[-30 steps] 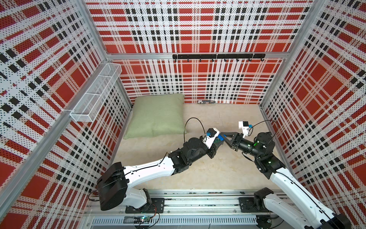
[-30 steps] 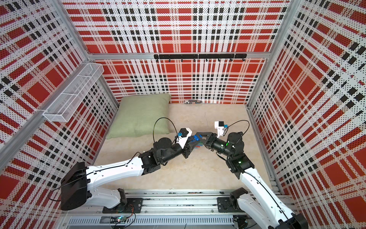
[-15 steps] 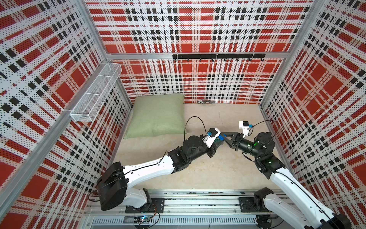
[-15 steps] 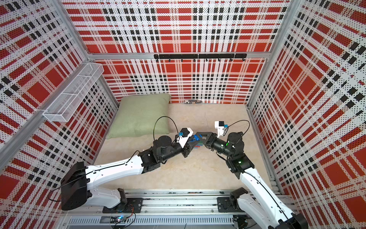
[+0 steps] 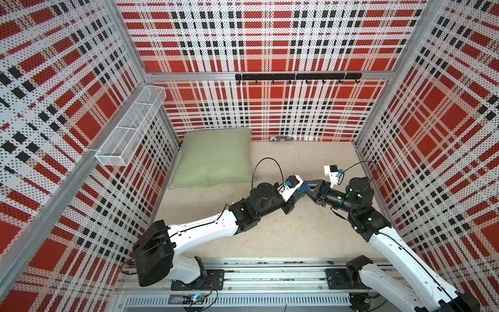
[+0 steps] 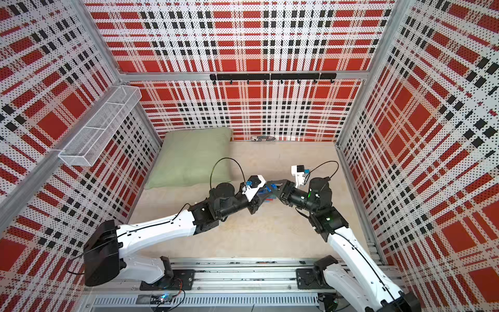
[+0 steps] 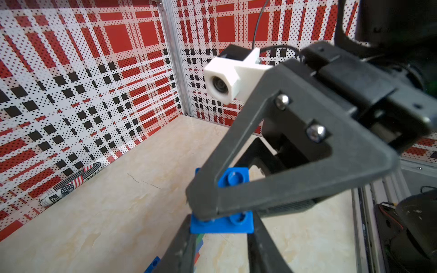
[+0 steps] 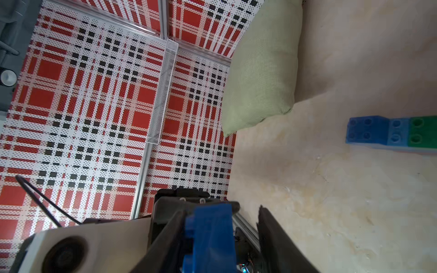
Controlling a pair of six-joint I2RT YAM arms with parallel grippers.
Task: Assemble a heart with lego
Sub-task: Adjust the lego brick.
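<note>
Now the left gripper [image 7: 221, 236] clamps the dark blue studded plastic brick [image 8: 210, 236]; the right gripper [image 8: 224, 217] stands part-open around it, probably a handover. The blue-and-green brick heart [image 8: 390, 134] lies on the beige table [image 8: 331, 201].

Both arms stretch forward, elbows low, and meet tip to tip. The left pincer [image 5: 299, 192] is clamped on a blue brick [image 7: 236, 227]. The right pincer [image 8: 248, 209] faces it with jaws parted, one finger against that brick.

red, white and black plaid walls [image 5: 270, 40]; pale green pillow [image 5: 216, 159]; beige marbled table [image 5: 297, 229]; dark blue, light blue and green bricks [image 8: 390, 134].
</note>
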